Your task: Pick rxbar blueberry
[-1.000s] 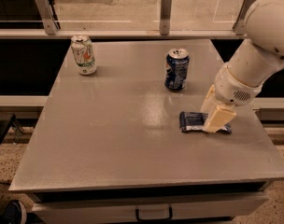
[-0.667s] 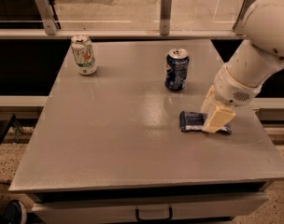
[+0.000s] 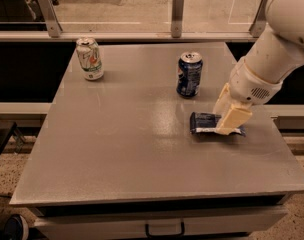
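The rxbar blueberry point(image 3: 204, 123) is a flat dark blue bar with white patches. It is held just above the grey table point(image 3: 132, 149), right of the middle. My gripper point(image 3: 227, 123) is closed on the bar's right half and covers its middle, so only the bar's left part and right tip show. The white arm point(image 3: 272, 54) reaches in from the upper right.
An upright blue soda can point(image 3: 189, 74) stands just behind and left of the bar. A white and green can point(image 3: 90, 59) stands at the far left. A railing with posts point(image 3: 177, 15) runs behind the table. The table's right edge is close to the bar.
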Motion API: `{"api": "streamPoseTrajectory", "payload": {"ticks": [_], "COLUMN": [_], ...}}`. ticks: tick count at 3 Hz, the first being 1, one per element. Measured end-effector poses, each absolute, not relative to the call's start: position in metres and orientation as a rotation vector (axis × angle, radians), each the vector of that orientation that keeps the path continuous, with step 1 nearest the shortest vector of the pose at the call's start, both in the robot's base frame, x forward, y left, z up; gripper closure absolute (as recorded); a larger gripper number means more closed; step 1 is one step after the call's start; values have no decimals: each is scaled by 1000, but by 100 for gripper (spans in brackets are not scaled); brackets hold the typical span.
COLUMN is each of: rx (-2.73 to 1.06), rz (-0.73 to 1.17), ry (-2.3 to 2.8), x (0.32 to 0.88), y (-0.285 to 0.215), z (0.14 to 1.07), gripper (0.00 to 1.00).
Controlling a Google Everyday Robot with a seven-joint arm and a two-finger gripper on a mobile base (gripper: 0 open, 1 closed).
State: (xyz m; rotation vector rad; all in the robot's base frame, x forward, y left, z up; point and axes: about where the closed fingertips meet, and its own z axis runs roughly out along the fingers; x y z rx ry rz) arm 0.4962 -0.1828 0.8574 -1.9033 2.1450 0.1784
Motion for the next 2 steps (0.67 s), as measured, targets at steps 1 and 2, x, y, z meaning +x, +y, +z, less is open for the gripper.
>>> {"api": "streamPoseTrajectory", "payload": {"ticks": [1,2], "rx": [-1884,-1879], "rz": [202,222], "ry": [2111,2083], "x": [499,501], "y": [-179,-176], "z": [884,903], "gripper": [100,100]}}
